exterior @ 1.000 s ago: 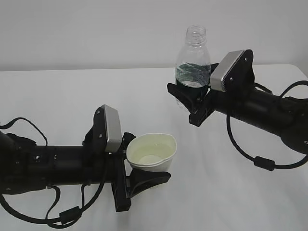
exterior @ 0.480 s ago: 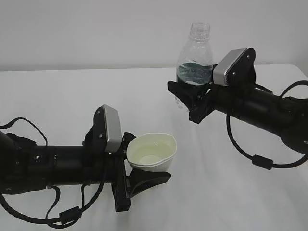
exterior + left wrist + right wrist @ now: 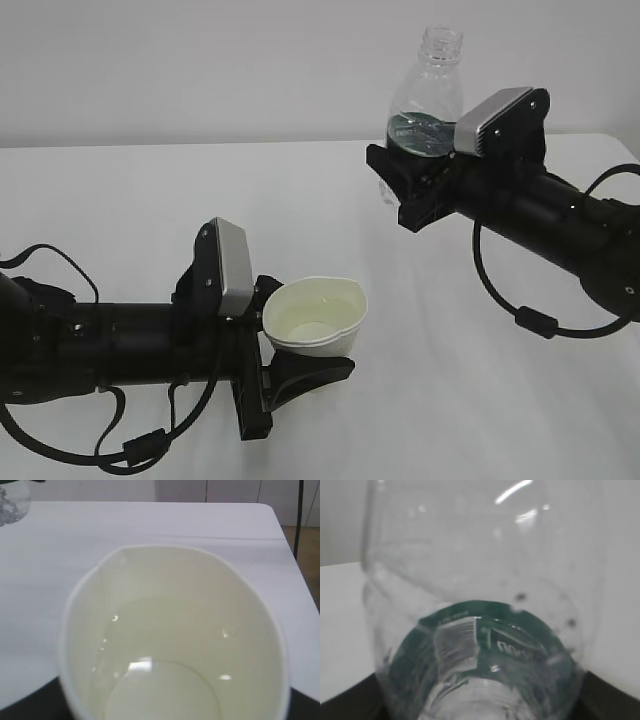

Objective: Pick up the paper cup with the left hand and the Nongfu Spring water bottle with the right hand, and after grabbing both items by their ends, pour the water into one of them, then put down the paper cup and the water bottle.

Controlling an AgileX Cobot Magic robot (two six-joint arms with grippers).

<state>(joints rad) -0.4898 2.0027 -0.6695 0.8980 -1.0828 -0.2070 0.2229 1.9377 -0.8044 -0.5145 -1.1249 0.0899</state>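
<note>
White table (image 3: 120, 210) | left fingers (image 3: 290, 375) pinching paper cup (image 3: 315, 318) | right fingers (image 3: 405, 185) pinching bottle (image 3: 428, 95)

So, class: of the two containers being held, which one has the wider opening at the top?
The paper cup in the left gripper: its rim gapes wide, while the water bottle narrows to a small neck.

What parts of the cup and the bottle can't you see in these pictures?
- Paper cup base: exterior view, hidden by left gripper.
- Water bottle bottom: exterior view, partly hidden behind right gripper.
- Bottle's mouth: right wrist view, cut off by top edge.
- Label writing: right wrist view, blurred.
</note>
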